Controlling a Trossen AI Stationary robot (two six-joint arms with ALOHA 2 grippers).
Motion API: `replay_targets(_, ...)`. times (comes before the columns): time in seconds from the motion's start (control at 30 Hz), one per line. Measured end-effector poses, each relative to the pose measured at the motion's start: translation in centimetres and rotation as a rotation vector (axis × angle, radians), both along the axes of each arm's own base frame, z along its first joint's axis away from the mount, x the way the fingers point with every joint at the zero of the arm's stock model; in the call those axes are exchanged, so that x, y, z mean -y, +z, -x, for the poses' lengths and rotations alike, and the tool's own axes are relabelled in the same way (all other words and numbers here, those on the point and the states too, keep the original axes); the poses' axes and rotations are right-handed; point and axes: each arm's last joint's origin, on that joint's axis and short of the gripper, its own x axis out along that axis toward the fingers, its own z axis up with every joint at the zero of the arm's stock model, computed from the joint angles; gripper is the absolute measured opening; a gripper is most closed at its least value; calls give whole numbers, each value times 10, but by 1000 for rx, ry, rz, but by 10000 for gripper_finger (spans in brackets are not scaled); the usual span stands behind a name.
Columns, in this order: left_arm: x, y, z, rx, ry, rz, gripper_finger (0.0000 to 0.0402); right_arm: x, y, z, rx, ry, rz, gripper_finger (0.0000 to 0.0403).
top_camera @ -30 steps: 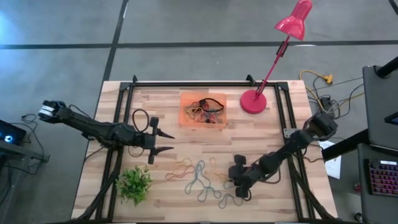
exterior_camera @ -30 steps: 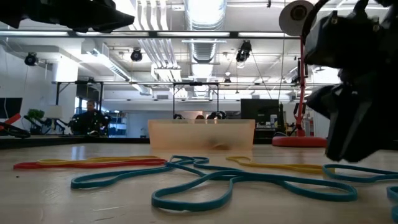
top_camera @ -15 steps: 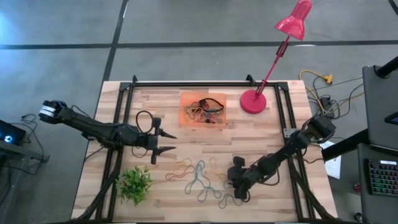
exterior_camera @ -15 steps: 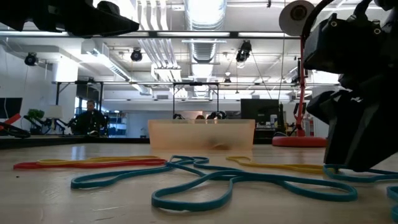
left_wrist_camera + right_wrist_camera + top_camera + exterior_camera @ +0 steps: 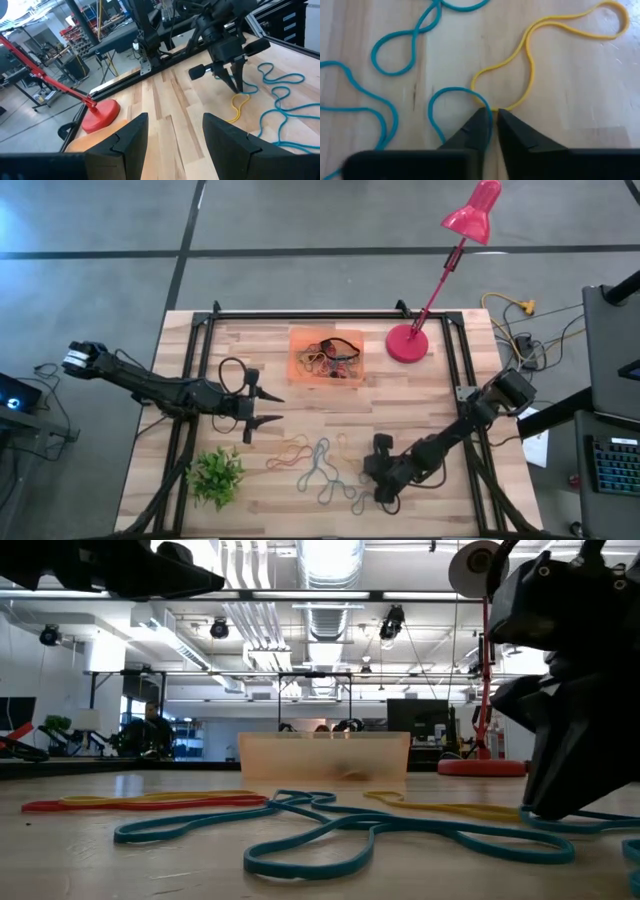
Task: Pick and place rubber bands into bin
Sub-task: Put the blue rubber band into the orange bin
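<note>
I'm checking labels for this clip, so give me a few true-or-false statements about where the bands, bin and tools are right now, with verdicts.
1. The right tool is down at the table with its fingers pinched on the yellow rubber band. True.
2. The bin holds no rubber bands. False: several bands already lie in it.
3. The left tool is holding a blue rubber band. False: its fingers stand apart with nothing between them, above bare wood left of the loose bands.
4. The red lamp base stands to the right of the bin in the high view. True.
5. The green plant sits inside the bin. False: it stands near the table's front-left corner, apart from the bin.
</note>
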Motion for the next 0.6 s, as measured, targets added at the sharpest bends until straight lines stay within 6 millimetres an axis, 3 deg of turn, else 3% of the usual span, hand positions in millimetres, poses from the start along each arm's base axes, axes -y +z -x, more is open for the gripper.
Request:
replay_targets(0.33, 0, 1, 0, 6, 0, 2, 173, 1, 16, -1, 18, 35, 121, 8)
replay_targets(0.6, 0, 2, 0, 19, 0, 8, 173, 3, 50, -6, 26, 4, 324, 8)
